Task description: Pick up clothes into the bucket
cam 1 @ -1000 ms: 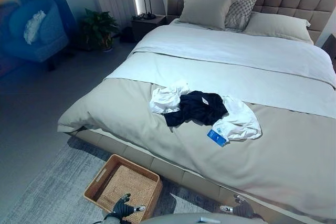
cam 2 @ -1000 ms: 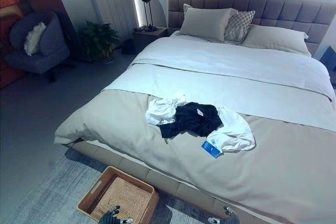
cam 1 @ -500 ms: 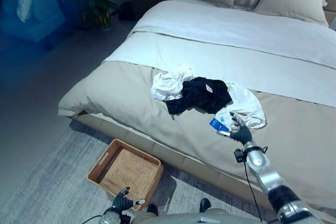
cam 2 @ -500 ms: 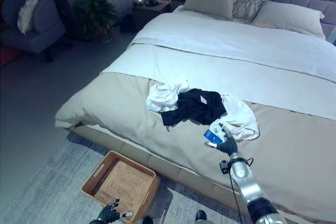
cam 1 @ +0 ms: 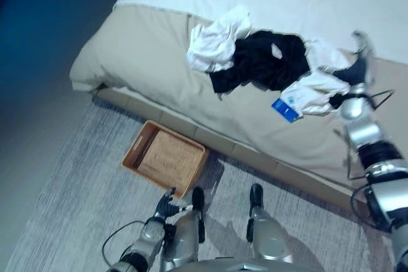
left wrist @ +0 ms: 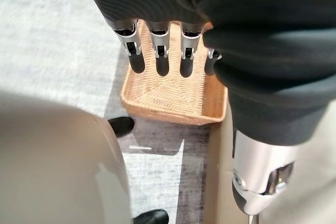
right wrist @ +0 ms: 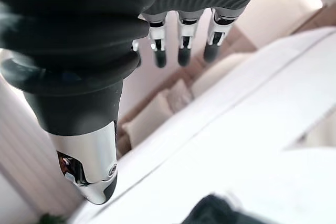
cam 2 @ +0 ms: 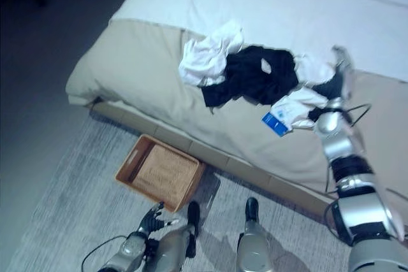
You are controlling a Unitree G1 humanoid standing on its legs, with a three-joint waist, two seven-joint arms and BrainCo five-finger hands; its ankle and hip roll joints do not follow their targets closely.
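Observation:
A heap of clothes lies on the bed near its front edge: a white garment (cam 1: 213,46), a black garment (cam 1: 264,62) in the middle, and a second white garment (cam 1: 312,87) with a blue tag (cam 1: 285,109). My right hand (cam 1: 358,62) hovers open over the far right end of that second white garment, fingers (right wrist: 181,51) straight and holding nothing. The woven basket (cam 1: 167,157) stands empty on the floor beside the bed. My left hand (cam 1: 167,205) hangs low and open, its straight fingers (left wrist: 160,59) just short of the basket's rim (left wrist: 157,113).
The bed (cam 1: 146,62) has a beige cover in front and white bedding behind. A grey rug (cam 1: 70,208) lies under the basket, with dark floor (cam 1: 38,62) to the left. Pillows (right wrist: 152,116) and the headboard show past my right hand.
The camera has tipped down toward the floor and bed edge. My right arm has reached farther, from beside the blue tag to over the right white garment. The left hand stays low.

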